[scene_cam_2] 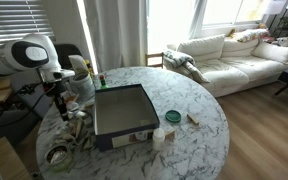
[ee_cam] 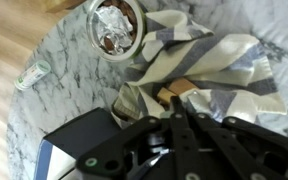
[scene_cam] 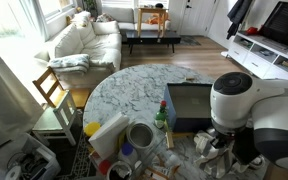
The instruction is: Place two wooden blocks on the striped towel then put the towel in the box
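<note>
The striped towel (ee_cam: 199, 60) lies crumpled on the marble table, with two wooden blocks (ee_cam: 176, 92) on its folds. My gripper (ee_cam: 176, 106) hovers right over the towel, its fingertips together beside the blocks; a fold of the towel is pinched between them. The dark open box (ee_cam: 76, 145) is next to the towel. In both exterior views the box (scene_cam: 189, 105) (scene_cam_2: 119, 108) sits mid-table. The gripper (scene_cam_2: 64, 100) hangs by the box's end over the towel (scene_cam_2: 76, 116). In an exterior view the arm (scene_cam: 234, 100) hides most of the towel.
A round tin with foil (ee_cam: 117, 25) stands just beyond the towel and a small bottle (ee_cam: 32, 75) stands near the table edge. A green bottle (scene_cam: 162, 118), cups (scene_cam: 139, 135) and clutter crowd one end of the table. A small green lid (scene_cam_2: 173, 117) lies beside the box.
</note>
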Robot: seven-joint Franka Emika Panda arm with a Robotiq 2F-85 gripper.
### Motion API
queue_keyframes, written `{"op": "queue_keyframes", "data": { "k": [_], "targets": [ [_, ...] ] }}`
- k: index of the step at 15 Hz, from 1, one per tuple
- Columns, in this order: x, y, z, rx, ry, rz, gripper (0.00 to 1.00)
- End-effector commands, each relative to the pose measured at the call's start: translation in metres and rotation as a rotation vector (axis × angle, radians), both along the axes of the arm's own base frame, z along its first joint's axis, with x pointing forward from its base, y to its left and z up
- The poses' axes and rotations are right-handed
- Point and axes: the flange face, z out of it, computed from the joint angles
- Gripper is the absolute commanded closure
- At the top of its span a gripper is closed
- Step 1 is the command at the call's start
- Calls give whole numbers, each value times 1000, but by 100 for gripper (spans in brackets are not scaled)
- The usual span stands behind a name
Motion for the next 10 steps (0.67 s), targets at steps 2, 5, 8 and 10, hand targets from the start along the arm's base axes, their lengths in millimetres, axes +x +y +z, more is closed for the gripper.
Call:
{"op": "queue_keyframes", "data": {
  "k": [2,5,8,10],
  "targets": [
    [-18,-14,-28,-12,96,81,99],
    [-24,-13,-49,-39,141,109,99],
    [-25,-7,-66,-59,121,138,99],
    [-24,-4,-76,-70,97,158,99]
  ]
}}
